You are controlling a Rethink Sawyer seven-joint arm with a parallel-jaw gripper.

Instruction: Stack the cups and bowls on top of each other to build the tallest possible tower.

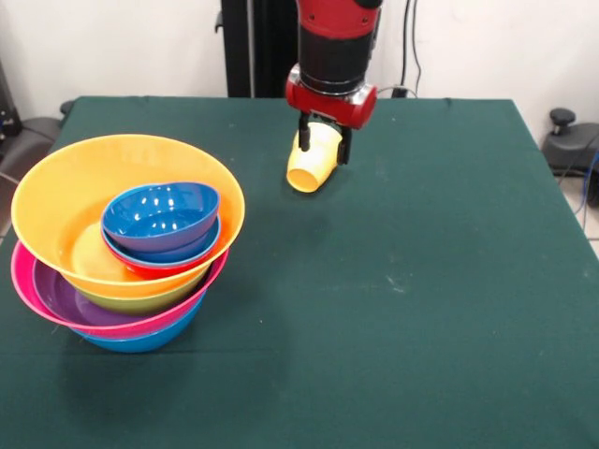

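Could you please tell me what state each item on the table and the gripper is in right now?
Gripper: jaws open over the yellow cup, above the table.
Yellow cup: lying on the table, mouth facing forward.
Tower: nested bowls, leaning, on the green table.
Orange bowl: tilted, holding small bowls.
Dark blue bowl: topmost, tilted.

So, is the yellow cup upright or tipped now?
Tipped. The yellow cup lies on the table, under the open gripper, its open mouth facing toward the camera.
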